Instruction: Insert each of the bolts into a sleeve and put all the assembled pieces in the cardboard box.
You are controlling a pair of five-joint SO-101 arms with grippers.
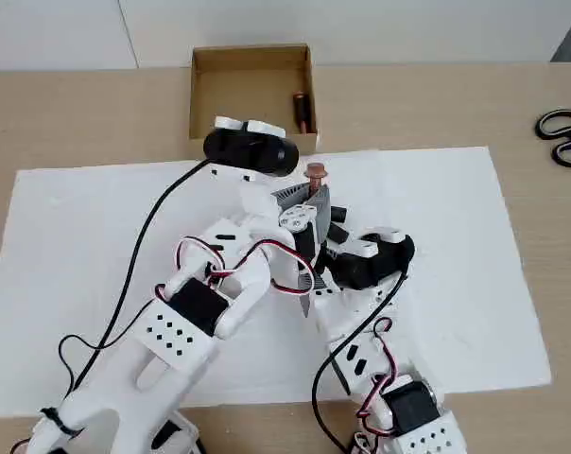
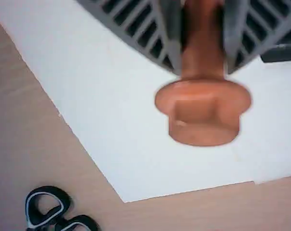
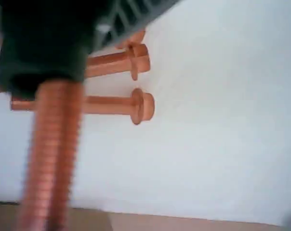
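Note:
My left gripper (image 1: 314, 194) is shut on an orange bolt (image 2: 203, 110), its grey fingers (image 2: 136, 29) clamping the shaft just behind the hex head (image 1: 316, 172). The right gripper (image 1: 331, 235) sits close below it in the high view, shut on a black sleeve (image 3: 39, 53). A threaded orange shaft (image 3: 51, 154) sticks out of that sleeve. At least three loose bolts (image 3: 112, 62) (image 3: 92, 105) lie side by side on the white paper. The cardboard box (image 1: 202, 95) stands at the table's back, holding one orange and black piece (image 1: 302, 112) against its right wall.
A large white paper sheet (image 1: 437, 246) covers the middle of the wooden table. Black-handled scissors (image 1: 564, 135) lie off the sheet at the far right edge. The two arms crowd the sheet's centre, with cables trailing toward the front.

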